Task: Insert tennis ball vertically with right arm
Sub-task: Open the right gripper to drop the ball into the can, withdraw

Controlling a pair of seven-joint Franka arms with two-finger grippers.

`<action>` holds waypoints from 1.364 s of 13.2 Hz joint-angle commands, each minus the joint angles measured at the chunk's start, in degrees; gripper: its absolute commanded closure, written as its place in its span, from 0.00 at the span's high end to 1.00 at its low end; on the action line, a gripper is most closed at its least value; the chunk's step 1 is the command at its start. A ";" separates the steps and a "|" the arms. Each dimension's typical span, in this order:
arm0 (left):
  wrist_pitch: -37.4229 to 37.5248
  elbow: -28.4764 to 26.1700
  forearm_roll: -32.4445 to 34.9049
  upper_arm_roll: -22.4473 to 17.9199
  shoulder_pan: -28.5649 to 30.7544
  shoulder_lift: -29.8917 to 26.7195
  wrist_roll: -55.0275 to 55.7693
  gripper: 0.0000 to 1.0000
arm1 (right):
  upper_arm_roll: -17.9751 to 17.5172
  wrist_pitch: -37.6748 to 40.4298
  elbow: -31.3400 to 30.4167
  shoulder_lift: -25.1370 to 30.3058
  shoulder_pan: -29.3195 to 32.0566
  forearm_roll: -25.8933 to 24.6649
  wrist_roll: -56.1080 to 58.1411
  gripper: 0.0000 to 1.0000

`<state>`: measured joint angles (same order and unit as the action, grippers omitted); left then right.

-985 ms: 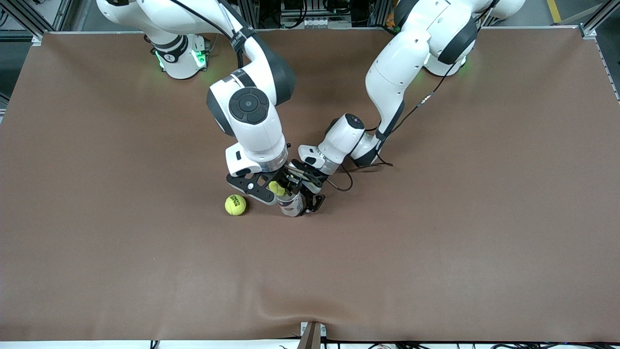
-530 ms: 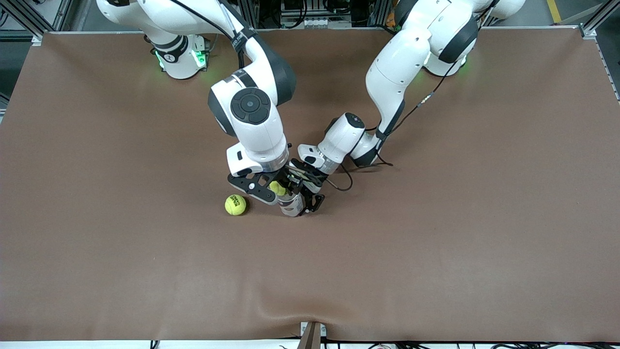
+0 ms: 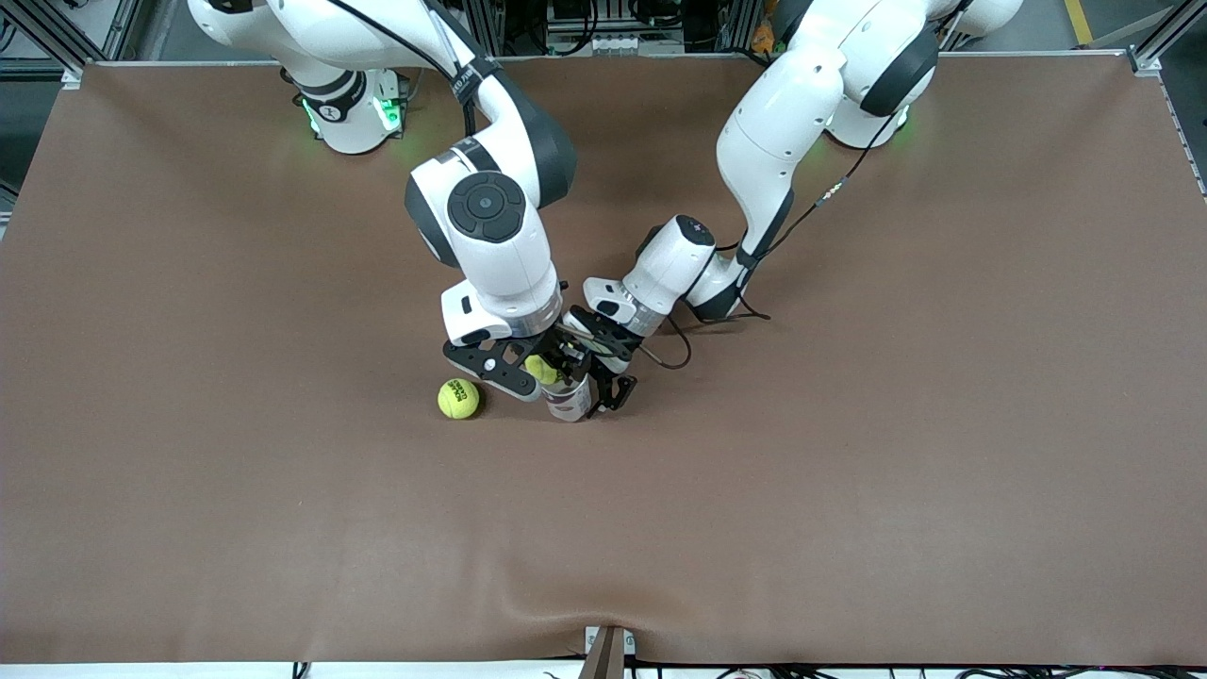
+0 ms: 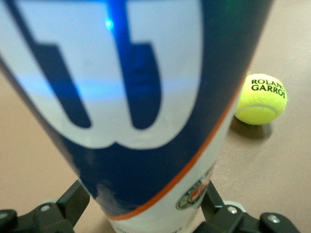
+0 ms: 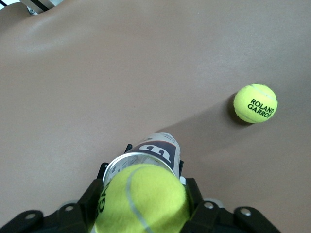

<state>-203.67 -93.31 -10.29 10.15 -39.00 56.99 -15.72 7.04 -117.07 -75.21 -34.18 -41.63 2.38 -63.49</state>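
The right pincer [image 3: 545,363] hangs directly over the mouth of an upright can, and the tennis ball [image 5: 141,199] sits right under it, between its fingers and just above that mouth. From these views I cannot tell whether this pincer clamps the ball or merely stands around it. The brown counter [image 3: 849,471] spreads wide below both pincers. The right arm [image 3: 490,226] reaches out from its base and bends steeply down, so its pincer points straight at the counter. The left arm [image 3: 783,123] comes in lower and flatter. The left pincer [image 3: 580,387] is low down, close to the counter, just beneath the right pincer and open around the can's lower body, with a black finger [image 4: 73,204] on each side of it. The can [image 3: 569,405] stands on its base on the counter between those fingers; it is white and dark blue with a large W and a thin orange line near the foot, and its metal rim is just below the tennis ball. A second ball [image 3: 458,398], yellow with black ROLAND GARROS lettering, lies loose on the counter near both pincers, beside the can on the side toward the right arm's end, apart from the can and touched by neither pincer.
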 commanded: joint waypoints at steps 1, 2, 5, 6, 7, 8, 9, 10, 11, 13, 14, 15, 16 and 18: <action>0.11 -2.40 0.71 0.14 0.41 -2.06 0.07 1.00 | 0.34 0.09 2.09 -1.24 -0.21 -0.62 -0.67 0.85; 0.03 -2.40 0.71 0.14 0.41 -2.06 0.16 1.00 | 0.34 0.17 2.09 -1.24 -0.21 -0.71 -0.67 0.85; 0.11 -2.40 0.71 0.14 0.41 -2.06 0.16 1.00 | 0.34 0.17 2.09 -1.24 -0.30 -0.71 -0.76 1.00; 0.11 -2.49 0.71 0.14 0.50 -2.06 0.07 1.00 | 0.34 0.26 2.09 -1.15 -0.47 -0.80 -1.02 1.00; 0.03 -2.40 0.71 0.14 0.41 -2.06 0.16 1.00 | 0.34 0.70 2.09 -0.63 -0.47 -0.71 -1.03 1.00; 0.11 -2.31 0.71 0.14 0.41 -2.06 0.16 1.00 | 0.43 1.22 2.18 -0.01 -0.04 -0.71 -0.68 1.00; 0.11 -2.31 0.71 0.14 0.41 -2.06 0.16 1.00 | 0.43 1.75 2.18 0.60 0.49 -0.62 -0.41 1.00; 0.11 -2.31 0.71 0.22 0.32 -1.97 0.16 1.00 | 0.51 3.32 2.09 1.39 0.67 -0.62 -0.15 1.00; 0.11 -2.40 0.71 0.14 0.32 -1.97 0.16 1.00 | 0.51 4.82 2.18 1.84 0.76 -0.71 0.11 1.00; 0.11 -2.22 0.71 0.22 0.15 -1.71 0.16 1.00 | 0.51 8.41 2.09 3.15 1.98 -0.53 5.27 1.00; 0.11 -2.14 0.71 0.14 0.15 -1.62 0.16 1.00 | 0.51 11.05 2.09 3.94 3.03 -0.01 7.91 1.00; 0.11 -2.05 0.71 0.22 -0.03 -1.53 0.16 1.00 | 0.51 12.99 2.09 4.82 4.26 0.26 10.46 1.00; 0.11 -1.96 0.71 0.14 -0.11 -1.44 0.25 1.00 | 0.43 14.05 2.00 5.61 5.49 0.43 12.14 1.00; 0.11 -1.87 0.71 0.22 -0.29 -1.44 0.25 1.00 | 0.34 15.46 2.00 6.06 7.51 0.96 14.96 1.00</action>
<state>-203.66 -93.70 -10.29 10.29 -39.28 56.92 -15.72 8.21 -103.22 -72.72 -29.48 -36.20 2.57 -51.52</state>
